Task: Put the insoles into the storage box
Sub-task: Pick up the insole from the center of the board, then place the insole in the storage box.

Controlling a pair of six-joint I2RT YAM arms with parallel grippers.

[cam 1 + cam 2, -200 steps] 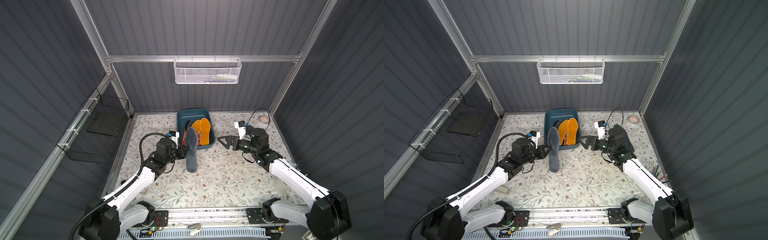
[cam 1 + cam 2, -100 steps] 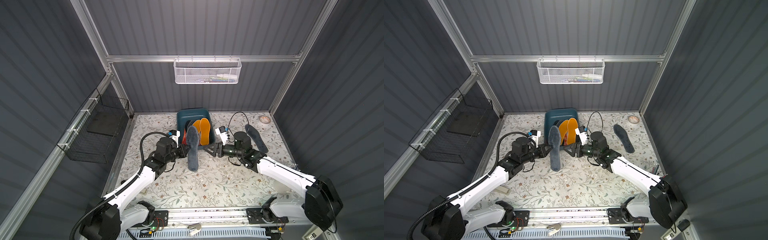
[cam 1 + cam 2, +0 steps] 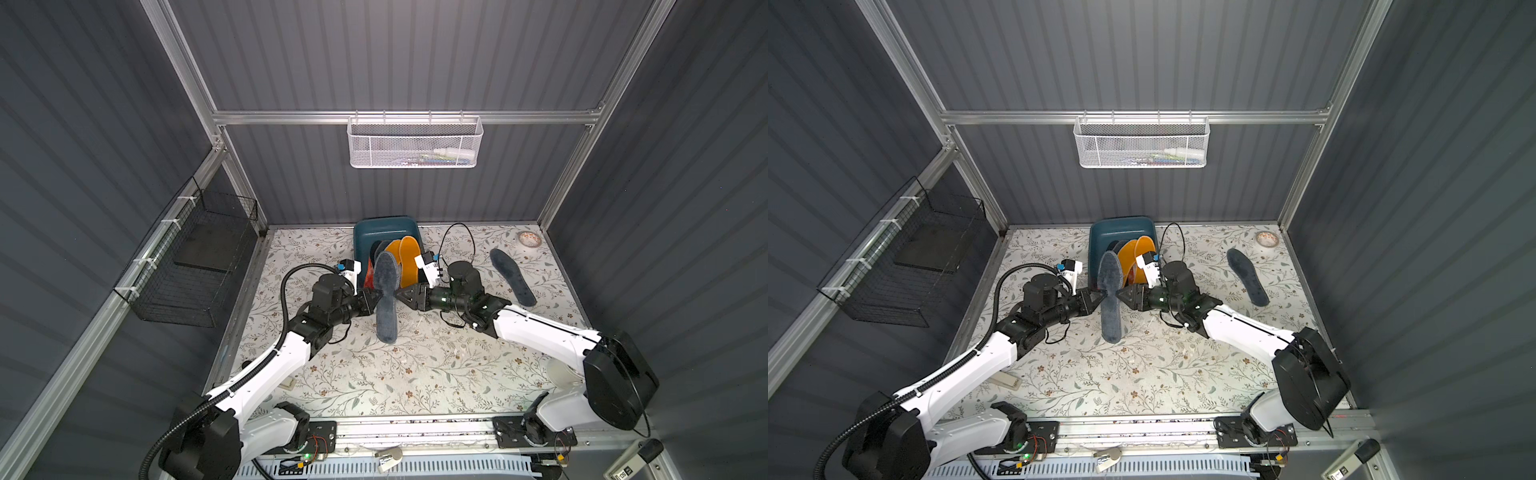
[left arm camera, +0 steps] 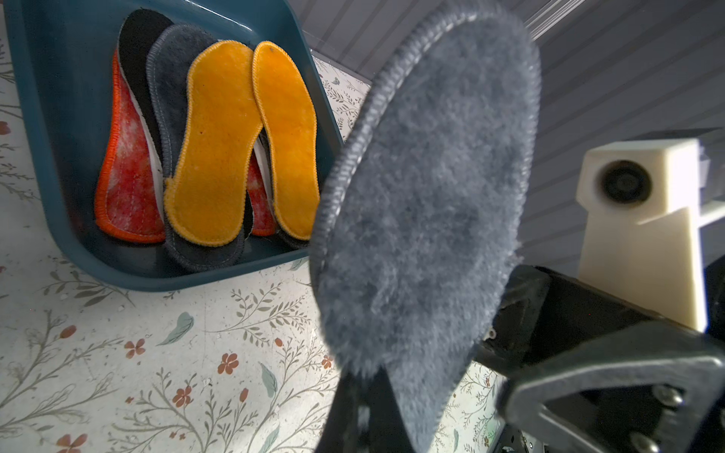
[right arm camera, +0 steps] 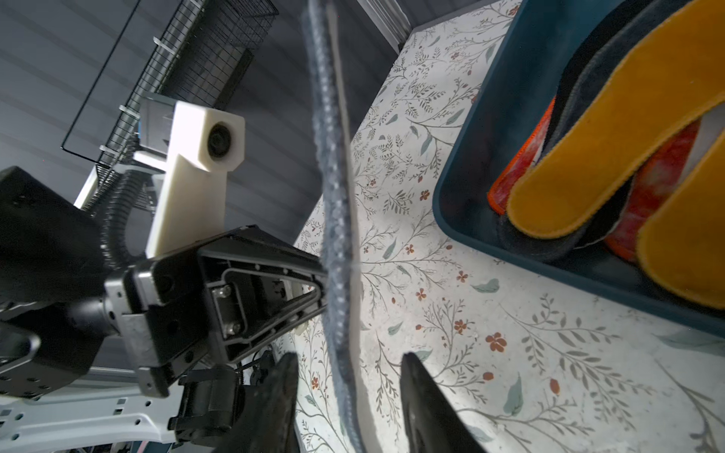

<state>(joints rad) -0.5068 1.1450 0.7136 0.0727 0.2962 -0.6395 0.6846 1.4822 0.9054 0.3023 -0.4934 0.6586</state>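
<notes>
Grey fuzzy insole [image 3: 385, 299] is off the table, held on edge just in front of the storage box [image 3: 384, 226]. It is clamped at the waist by the left gripper [image 3: 376, 300]. Opposite it, the right gripper [image 3: 398, 296] straddles the same waist with jaws not closed (the right wrist view shows a gap between the pad and each finger [image 5: 416, 388]). The box holds an orange-yellow pair [image 3: 409, 259] on top of grey, black and red-orange ones. A second grey insole [image 3: 512, 282] lies flat on the floral table [image 3: 415, 374], well right of the box.
</notes>
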